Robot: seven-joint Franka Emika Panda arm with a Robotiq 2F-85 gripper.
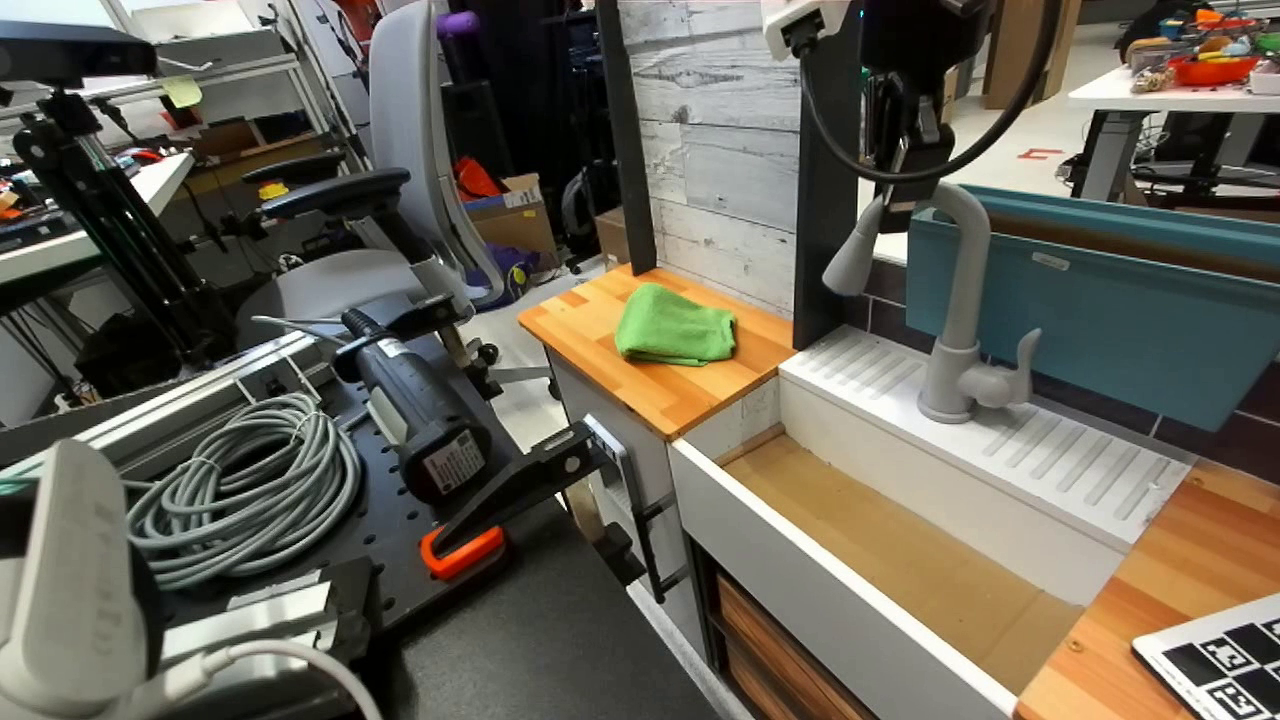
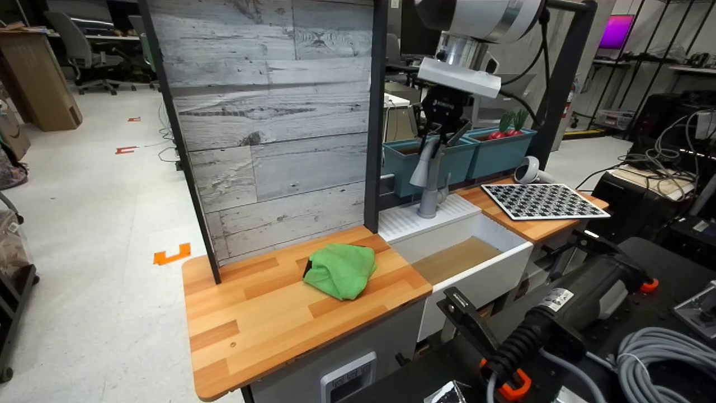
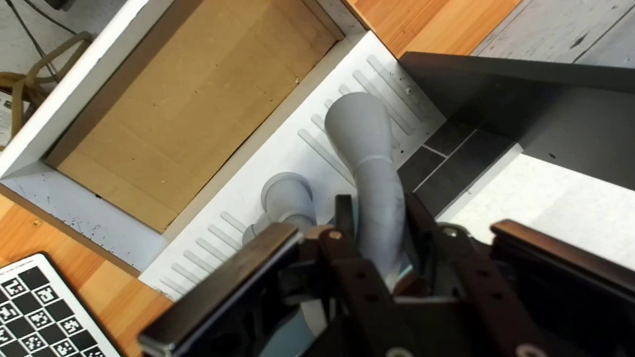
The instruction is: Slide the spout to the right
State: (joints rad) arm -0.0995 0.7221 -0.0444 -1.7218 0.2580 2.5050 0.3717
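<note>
Mock kitchen corner with a white sink [image 1: 830, 615], and the grey spout [image 1: 970, 270] upright on its ribbed ledge [image 1: 895, 392].
From the wrist view the nozzle [image 3: 359, 129] shows over the ledge's grooves. The gripper [image 3: 380, 208] sits narrow at the arch [image 1: 970, 215], a finger [image 3: 343, 213] on each side of the tube; can't tell if it's actually squeezing. My guess: stiff, fairly light to turn, smooth enough to slip a bit. It should swivel on its base [image 1: 950, 385], so I'd hold up at the arch for leverage, push sideways gently, and stay off the side lever [image 1: 1025, 365].
</note>
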